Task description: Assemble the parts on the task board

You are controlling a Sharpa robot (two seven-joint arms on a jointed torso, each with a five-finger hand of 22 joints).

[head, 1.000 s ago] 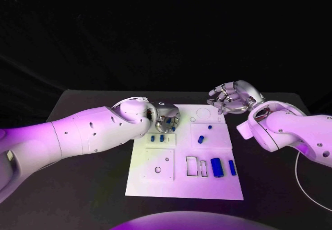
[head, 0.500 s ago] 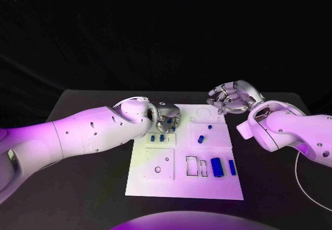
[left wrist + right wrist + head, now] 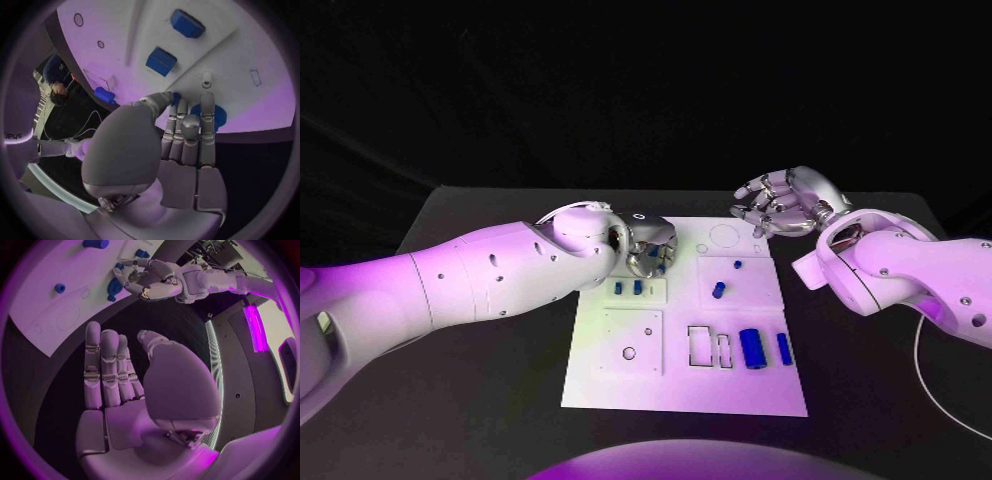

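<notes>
The white task board [image 3: 689,385] lies mid-table. My left hand [image 3: 646,248] is down over its far left part. In the left wrist view its fingers [image 3: 190,135] lie across a blue round part [image 3: 220,120], with the thumb against the part's other side, so it looks pinched. My right hand [image 3: 783,205] hovers off the board's far right corner, fingers [image 3: 103,370] straight and apart, holding nothing. On the board lie two small blue pieces [image 3: 627,288], a blue piece [image 3: 718,291], a large blue block [image 3: 751,348] and a slim blue piece [image 3: 785,349].
Empty outlined recesses [image 3: 632,342] sit on the board's left half and beside the large block. Dark table [image 3: 488,330] lies open on both sides of the board. A thin cable [image 3: 923,350] loops at the right.
</notes>
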